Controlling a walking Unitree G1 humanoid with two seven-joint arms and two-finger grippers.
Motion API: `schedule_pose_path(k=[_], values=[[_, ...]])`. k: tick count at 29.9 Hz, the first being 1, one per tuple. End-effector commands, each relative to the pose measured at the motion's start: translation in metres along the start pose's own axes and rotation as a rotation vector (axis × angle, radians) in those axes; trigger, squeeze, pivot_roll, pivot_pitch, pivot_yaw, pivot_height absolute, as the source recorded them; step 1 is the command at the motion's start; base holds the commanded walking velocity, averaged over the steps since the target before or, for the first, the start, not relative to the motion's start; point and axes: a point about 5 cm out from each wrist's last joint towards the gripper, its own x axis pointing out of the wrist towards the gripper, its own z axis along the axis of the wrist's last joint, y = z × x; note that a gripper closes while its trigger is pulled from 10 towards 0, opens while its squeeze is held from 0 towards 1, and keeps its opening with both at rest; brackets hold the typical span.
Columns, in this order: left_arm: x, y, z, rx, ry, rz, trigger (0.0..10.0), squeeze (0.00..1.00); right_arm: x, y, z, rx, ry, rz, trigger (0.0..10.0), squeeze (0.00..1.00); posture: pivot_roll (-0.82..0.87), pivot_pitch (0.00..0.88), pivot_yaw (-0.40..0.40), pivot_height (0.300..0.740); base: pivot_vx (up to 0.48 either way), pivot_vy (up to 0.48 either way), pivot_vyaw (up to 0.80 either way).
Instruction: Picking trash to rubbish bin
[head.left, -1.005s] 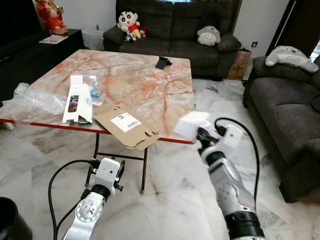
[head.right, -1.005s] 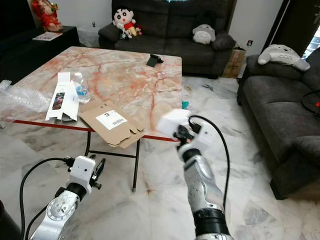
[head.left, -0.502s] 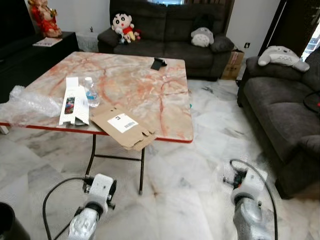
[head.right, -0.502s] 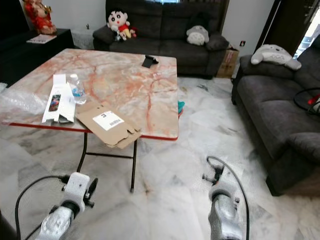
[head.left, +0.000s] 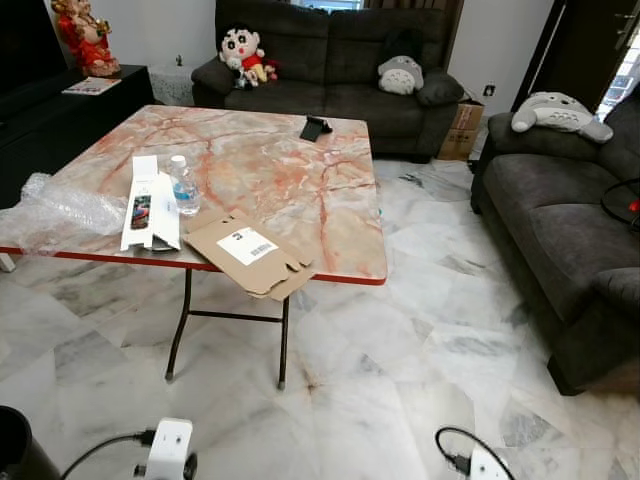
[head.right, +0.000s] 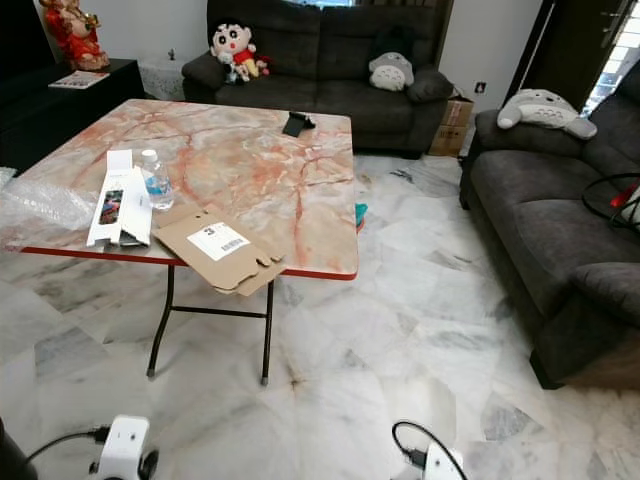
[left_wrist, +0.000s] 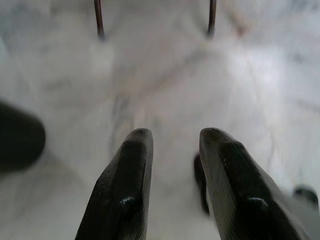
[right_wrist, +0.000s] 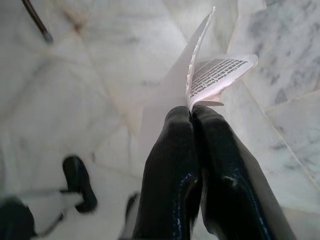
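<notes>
Black fingers of the right hand (right_wrist: 195, 112) are pressed together on a folded paper leaflet (right_wrist: 212, 75), white with small black print on one flap. The leaflet sticks out past the fingertips along their line, its long axis running on from the fingers, with the printed flap bent to one side above the pale marble floor (right_wrist: 100, 75). Its lower end is pinched between the fingers and hidden.

The left hand (left_wrist: 172, 137) hangs low over the same floor with its two fingers parted and nothing between them. A dark rounded shape at the edge of that wrist view is blurred; it may be the black rubbish bin (head.left: 15, 445), which is cut off at the lower left corner of the head view. In the head views just the white wrist tops of both arms show at the bottom edge.

Further ahead stands the marble-patterned folding table (head.left: 290, 160). On it lie a flattened cardboard box (head.left: 250, 255) overhanging the near edge, a white carton (head.left: 150, 205), a water bottle (head.left: 183, 185) just beside it, bubble wrap (head.left: 55, 210) at the left end, and a small dark object (head.left: 315, 128) at the far side, too small to identify.
</notes>
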Motion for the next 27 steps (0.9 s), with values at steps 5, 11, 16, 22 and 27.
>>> schedule_pose_path(k=[5,11,16,22,27], values=[[-0.009,0.001,-0.032,-0.05,0.122,0.029,10.0,0.0,-0.001,0.002,-0.005,0.018,0.015,0.027,10.0,0.0,0.13,0.0,-0.065,0.74,0.0,0.0,0.0],[-0.01,0.0,-0.034,-0.051,0.137,0.021,10.0,0.0,-0.001,0.003,-0.005,0.003,0.021,0.035,10.0,0.0,0.13,0.0,-0.073,0.74,0.0,0.0,0.0],[-0.007,0.001,-0.029,-0.051,0.125,0.025,10.0,0.0,0.001,0.007,0.0,0.013,0.01,0.049,10.0,0.0,0.13,0.0,-0.074,0.74,-0.273,0.0,0.0],[-0.007,0.0,-0.027,-0.052,0.12,0.025,10.0,0.0,0.001,0.007,0.0,0.023,0.011,0.049,10.0,0.0,0.13,0.0,-0.074,0.74,-0.276,0.0,0.0],[-0.007,0.0,-0.029,-0.063,0.12,0.026,10.0,0.0,0.0,0.007,-0.004,0.024,0.02,0.053,10.0,0.0,0.14,0.0,-0.073,0.74,-0.264,0.0,0.0]])
